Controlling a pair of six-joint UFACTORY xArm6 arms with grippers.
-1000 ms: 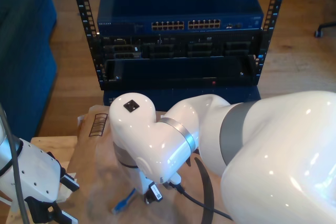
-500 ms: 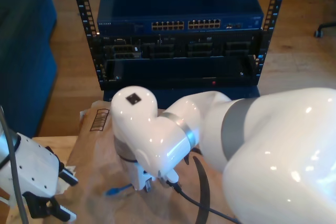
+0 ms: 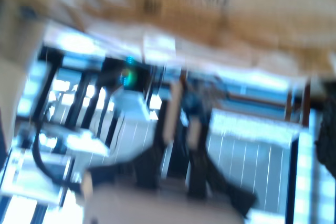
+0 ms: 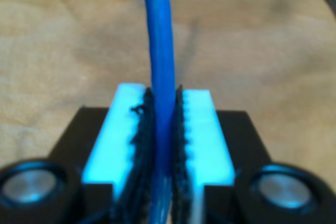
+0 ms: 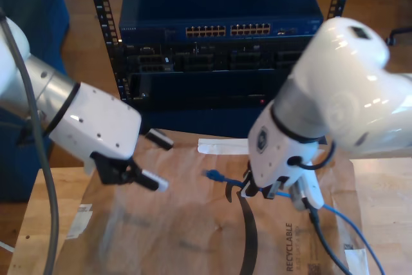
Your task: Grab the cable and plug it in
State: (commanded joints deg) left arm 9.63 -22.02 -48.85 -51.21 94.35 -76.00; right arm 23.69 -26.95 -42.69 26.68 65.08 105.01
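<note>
The blue cable runs straight between the light-blue pads of my second gripper, which is shut on it. At the exterior view's right, my second gripper holds the cable above the brown paper, with its plug sticking out toward that view's left. The rest of the cable trails off toward the lower right. My first gripper hovers at the exterior view's left with fingers spread and nothing between them. The first wrist view is blurred, and my first gripper shows there.
A blue network switch with a row of ports sits in a rack behind the table, above black units. Brown paper covers the wooden table. A thick black printed line curves over the paper.
The second arm has swung from the near centre to the exterior view's right, lifting the cable off the paper. The first arm has risen from the lower left toward the middle.
</note>
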